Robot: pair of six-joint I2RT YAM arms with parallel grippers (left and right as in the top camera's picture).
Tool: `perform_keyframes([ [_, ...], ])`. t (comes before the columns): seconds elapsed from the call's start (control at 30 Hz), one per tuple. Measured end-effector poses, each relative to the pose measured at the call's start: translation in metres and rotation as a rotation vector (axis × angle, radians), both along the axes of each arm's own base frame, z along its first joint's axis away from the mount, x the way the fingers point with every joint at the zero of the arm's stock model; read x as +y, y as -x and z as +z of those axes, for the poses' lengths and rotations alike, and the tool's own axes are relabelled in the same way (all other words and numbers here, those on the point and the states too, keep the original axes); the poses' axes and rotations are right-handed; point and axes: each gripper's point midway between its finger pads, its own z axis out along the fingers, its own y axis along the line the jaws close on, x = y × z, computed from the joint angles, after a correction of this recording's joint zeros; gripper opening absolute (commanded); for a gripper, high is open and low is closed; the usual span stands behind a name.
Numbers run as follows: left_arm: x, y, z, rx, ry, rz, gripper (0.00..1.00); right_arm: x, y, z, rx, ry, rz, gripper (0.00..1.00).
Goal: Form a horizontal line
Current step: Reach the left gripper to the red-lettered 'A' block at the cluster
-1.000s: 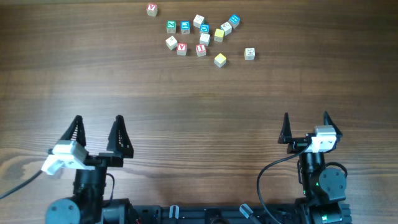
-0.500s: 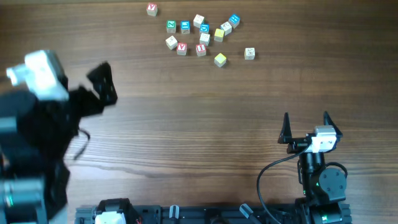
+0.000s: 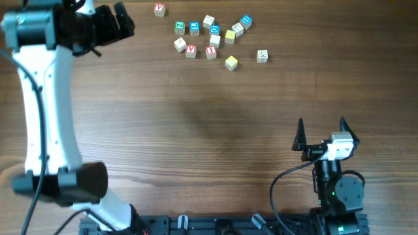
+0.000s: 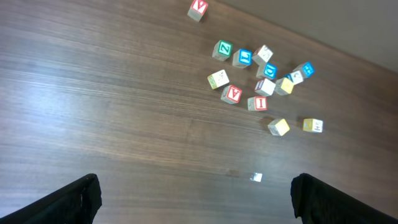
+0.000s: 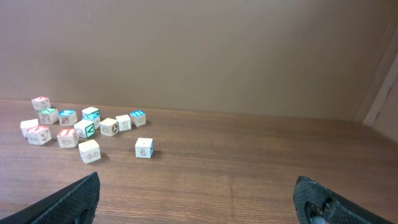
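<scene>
Low on the right of the overhead frame the right gripper sits close to its base, fingers spread and holding nothing. Above it runs a broad band of bare tabletop, ample room to lay a row.

Further up, near the top centre, lie the blocks. The loose scatter is wider than it is deep and slopes slightly down toward the right. It runs from a red-lettered block set apart at its upper left to a pale block set apart at its lower right.

The left gripper hangs in the upper left corner, fingers released and empty, its tips pointing right at the scatter, with the red-lettered block near it. The left arm is by far the nearer, and the blocks lie to its right in the frame.

Little room shows beyond them. In the right wrist view a wall rises close behind, so the line looks better built on the near side.
</scene>
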Motion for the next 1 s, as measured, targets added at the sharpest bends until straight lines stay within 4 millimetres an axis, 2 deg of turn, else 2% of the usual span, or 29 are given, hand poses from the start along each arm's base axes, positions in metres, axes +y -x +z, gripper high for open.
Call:
perform_keyframes([
  [0.07,0.000,-0.019,-0.019,0.017,0.003,-0.005,1.00,0.000,0.000,0.000,0.000,0.000,0.000,1.00],
  [0.1,-0.001,-0.028,-0.022,0.004,0.002,-0.007,0.93,0.000,0.000,0.000,0.000,0.000,0.000,1.00],
  [0.13,-0.001,-0.038,-0.026,-0.012,0.002,-0.010,0.73,0.000,0.000,0.000,0.000,0.000,0.000,1.00],
  [0.2,-0.004,-0.048,-0.029,-0.030,0.011,-0.019,0.15,0.000,0.000,0.000,0.000,0.000,0.000,1.00],
  [0.23,-0.006,-0.053,-0.030,-0.039,0.020,-0.030,0.04,0.000,0.000,0.000,0.000,0.000,0.000,1.00],
  [0.3,-0.014,-0.060,-0.032,-0.054,0.049,-0.055,0.04,0.000,0.000,0.000,0.000,0.000,0.000,1.00],
  [0.4,-0.041,-0.069,-0.045,-0.046,0.086,-0.113,0.04,0.000,0.000,0.000,0.000,0.000,0.000,1.00],
  [0.47,-0.063,-0.078,-0.066,-0.007,0.098,-0.136,0.04,0.000,0.000,0.000,0.000,0.000,0.000,1.00],
  [0.5,-0.068,-0.080,-0.078,0.019,0.094,-0.119,0.04,0.000,0.000,0.000,0.000,0.000,0.000,1.00],
  [0.53,-0.084,-0.083,-0.099,0.060,0.088,-0.132,0.04,0.000,0.000,0.000,0.000,0.000,0.000,1.00],
  [0.63,-0.108,-0.093,-0.131,0.095,0.054,-0.132,0.04,0.000,0.000,0.000,0.000,0.000,0.000,1.00],
  [0.8,-0.142,-0.107,-0.155,0.074,0.027,-0.129,0.04,0.000,0.000,0.000,0.000,0.000,0.000,1.00],
  [1.0,-0.164,-0.118,-0.177,0.057,0.014,-0.141,0.05,0.000,0.000,0.000,0.000,0.000,0.000,1.00],
])
